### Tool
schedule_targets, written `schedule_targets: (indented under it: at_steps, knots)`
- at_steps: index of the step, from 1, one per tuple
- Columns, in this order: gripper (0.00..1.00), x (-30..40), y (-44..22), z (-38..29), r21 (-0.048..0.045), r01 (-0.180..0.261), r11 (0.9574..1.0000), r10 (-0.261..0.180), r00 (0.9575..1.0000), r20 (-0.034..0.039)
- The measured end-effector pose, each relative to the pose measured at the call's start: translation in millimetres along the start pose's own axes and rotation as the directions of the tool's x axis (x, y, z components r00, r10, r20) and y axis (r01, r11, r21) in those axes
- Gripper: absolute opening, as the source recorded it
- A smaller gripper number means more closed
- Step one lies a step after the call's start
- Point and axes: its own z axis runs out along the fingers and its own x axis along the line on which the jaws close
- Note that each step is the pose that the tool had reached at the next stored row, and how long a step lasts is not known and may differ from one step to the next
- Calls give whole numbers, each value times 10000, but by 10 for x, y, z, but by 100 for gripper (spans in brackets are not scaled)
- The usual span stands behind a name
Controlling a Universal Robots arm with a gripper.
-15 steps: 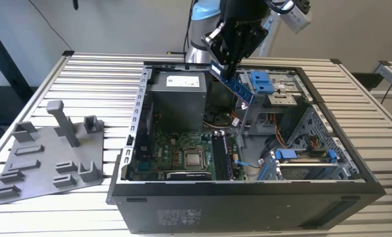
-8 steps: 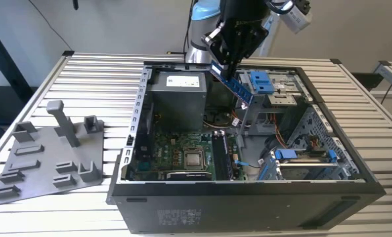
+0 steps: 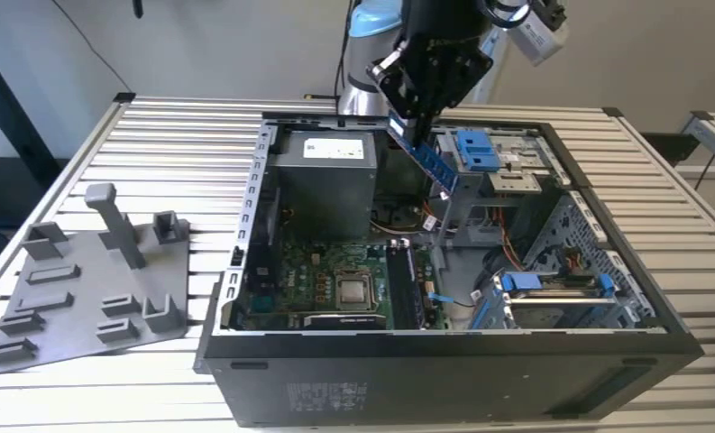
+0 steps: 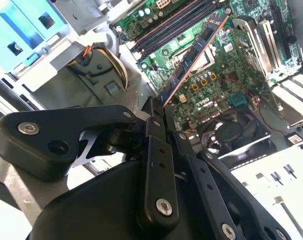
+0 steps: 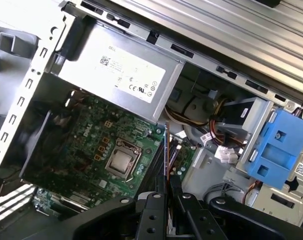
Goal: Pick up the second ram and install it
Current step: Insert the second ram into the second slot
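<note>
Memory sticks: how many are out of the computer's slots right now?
1. The second ram hangs tilted in the shut gripper, above the open computer case. More may sit plugged into the motherboard; I cannot tell.

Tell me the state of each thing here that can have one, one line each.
end effector: shut on the second ram
second ram: held tilted above the computer case, not in a slot
computer case: open, side panel off
processor: uncovered, no cooler on it

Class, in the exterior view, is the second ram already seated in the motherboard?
No: the gripper holds the second ram tilted in the air over the open case.
</note>
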Motion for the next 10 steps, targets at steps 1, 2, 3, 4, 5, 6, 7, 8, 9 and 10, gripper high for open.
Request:
schedule_targets:
  at_steps: [1, 2, 3, 4, 5, 6, 7, 8, 9, 10]
  knots:
    - [14, 0, 0, 2, -1, -104, 9999, 104, 9999, 4]
    - [14, 0, 0, 5, -1, -208, 9998, 208, 9998, 8]
    - [14, -1, -1, 8, -2, -328, 9995, 328, 9995, 13]
    - [14, -1, -1, 11, -3, -432, 9991, 432, 9991, 18]
    - [14, -1, -1, 15, -4, -532, 9986, 532, 9986, 22]
    - [14, -3, -2, 18, -5, -617, 9981, 617, 9981, 25]
    - [14, -6, -3, 21, -5, -691, 9976, 691, 9976, 29]
    - [14, -9, -5, 25, -6, -769, 9970, 769, 9970, 32]
    - [14, -10, -6, 29, -7, -863, 9963, 863, 9963, 36]
    - [14, -11, -6, 33, -9, -963, 9954, 963, 9953, 40]
